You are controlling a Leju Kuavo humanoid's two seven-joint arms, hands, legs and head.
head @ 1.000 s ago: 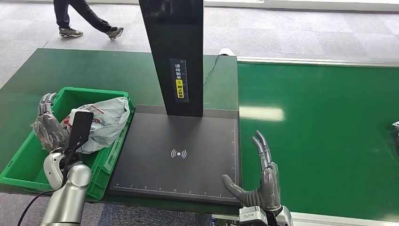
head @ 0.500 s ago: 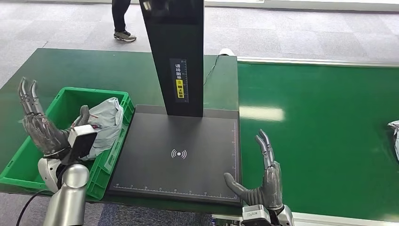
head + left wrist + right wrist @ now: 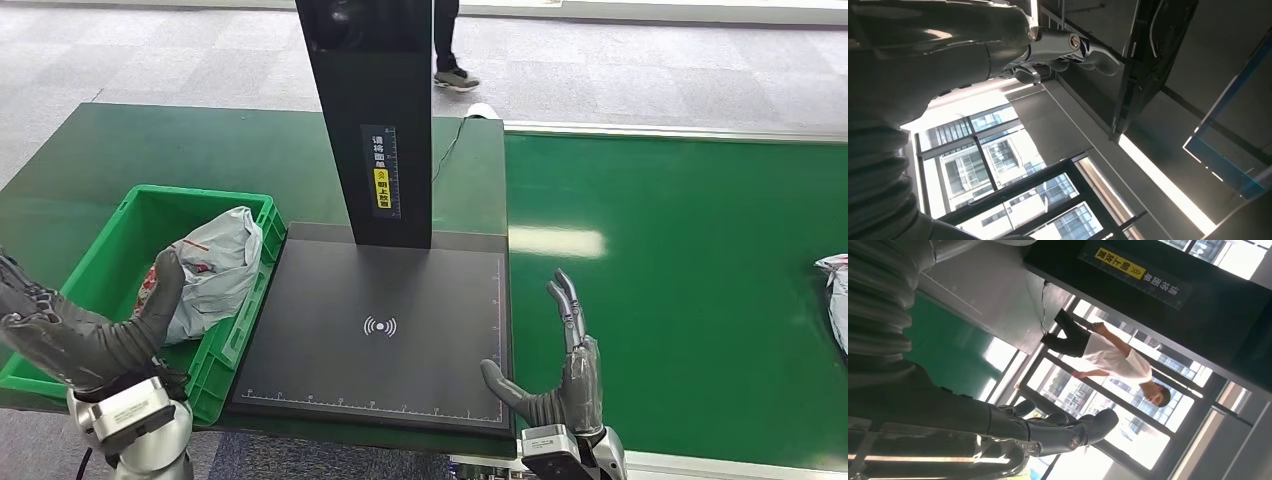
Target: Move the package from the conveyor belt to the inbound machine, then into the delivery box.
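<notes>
Our left hand [image 3: 85, 335] is raised at the near-left corner of the scene, fingers spread and holding nothing, palm turned inward. Just beyond and to the right of it sits the green delivery box [image 3: 110, 262], and inside the box, close to our thumb but apart from it, lies a grey plastic-wrapped package [image 3: 212, 268] with red print on it. From how it lies, we judge that this package has finished its whole route: belt, machine, box.

Further right, between our two hands, is the inbound machine [image 3: 380, 335], its flat black scan plate bare of parcels and its dark upright column rising at the far side. Nothing waits there to be scanned.

Our right hand [image 3: 558, 375] stands at the near-right corner of that plate, fingers extended upward and apart, thumb out toward the plate, gripping nothing. To its right stretches the green conveyor belt [image 3: 680, 290], and far out from this hand, at the very right edge of the head view, another grey package [image 3: 836, 300] is only partly in frame. It lies well apart from our fingers, too far to reach as things stand.

So we read one full cycle as done, with the next one not yet begun: the second package must come nearer on the belt, then be lifted to the plate and passed on into the box. A person [image 3: 448, 40] walks on the floor beyond the table.
</notes>
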